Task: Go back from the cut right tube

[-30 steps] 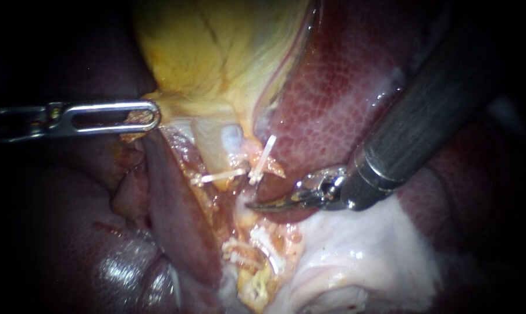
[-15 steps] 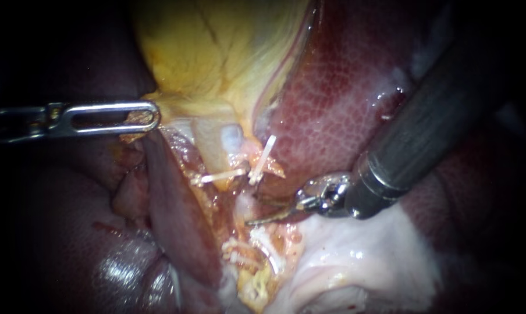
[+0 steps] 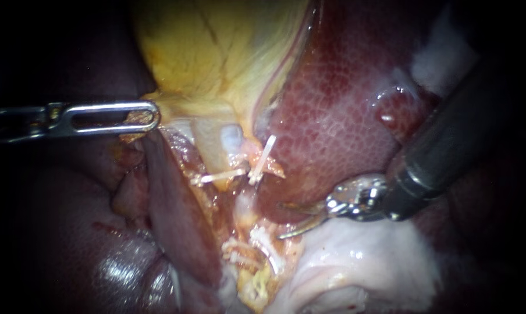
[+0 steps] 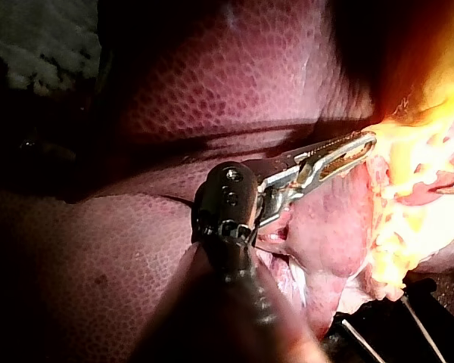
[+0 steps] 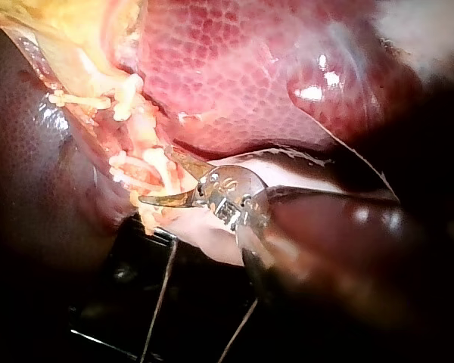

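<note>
Right instrument has drawn back toward the right, away from the cut right tube. Its two curved blades stand moderately apart and hold nothing. The tips are near the tube's pale stump, not touching it. Upper clips sit on the tube above the cut, lower clips below it. Left instrument is unmoved, its jaws closed on the lower edge of the gallbladder. Liver lies behind the right instrument's shaft, and pale tissue lies under it.
</note>
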Robot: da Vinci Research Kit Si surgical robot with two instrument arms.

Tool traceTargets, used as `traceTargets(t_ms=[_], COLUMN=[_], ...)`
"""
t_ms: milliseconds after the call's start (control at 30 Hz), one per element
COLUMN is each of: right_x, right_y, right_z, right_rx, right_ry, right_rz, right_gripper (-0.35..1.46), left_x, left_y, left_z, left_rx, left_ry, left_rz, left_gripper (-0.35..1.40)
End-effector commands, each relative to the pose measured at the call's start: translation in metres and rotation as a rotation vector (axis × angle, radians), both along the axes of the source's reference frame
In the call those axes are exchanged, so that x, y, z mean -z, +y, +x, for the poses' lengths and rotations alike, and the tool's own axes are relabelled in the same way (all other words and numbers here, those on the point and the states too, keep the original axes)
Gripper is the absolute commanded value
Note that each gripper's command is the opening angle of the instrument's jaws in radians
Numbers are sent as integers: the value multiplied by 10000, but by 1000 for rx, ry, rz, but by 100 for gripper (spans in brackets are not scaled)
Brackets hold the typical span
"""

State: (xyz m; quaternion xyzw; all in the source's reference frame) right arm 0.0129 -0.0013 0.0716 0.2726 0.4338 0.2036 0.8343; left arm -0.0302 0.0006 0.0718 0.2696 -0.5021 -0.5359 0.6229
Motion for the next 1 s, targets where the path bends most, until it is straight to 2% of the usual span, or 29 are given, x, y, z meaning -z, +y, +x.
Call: traceTargets(t_ms=[33,67,233,367,500,633,700,900,1000], right_x=[7,14,54,75,82,81,81,81,80], right_y=[7,13,38,45,47,47,47,47,48], right_z=[-4,-8,-21,-22,-22,-22,-22,-22,-22], right_rx=[-18,-30,-18,-6,21,23,27,33,33], right_ry=[-8,-13,-16,-20,-1,1,4,9,9], right_rz=[-21,-42,-168,-208,-198,-197,-194,-195,-195], right_gripper=[143,143,143,143,143,143,143,143,143], left_x=[0,0,-1,-1,-4,-15,-23,-43,-48], left_y=[0,0,-1,-2,-4,-10,-15,-23,-25], left_z=[0,0,-1,-2,-6,-22,-35,-76,-91], left_rx=[0,0,0,1,4,3,-4,-38,-49], left_ry=[0,0,1,2,4,4,-5,-4,-5], left_rz=[-1,-1,-1,-2,-4,-10,-14,-12,-12], left_gripper=[-35,-35,-35,-35,-35,-35,-35,-35,-35])
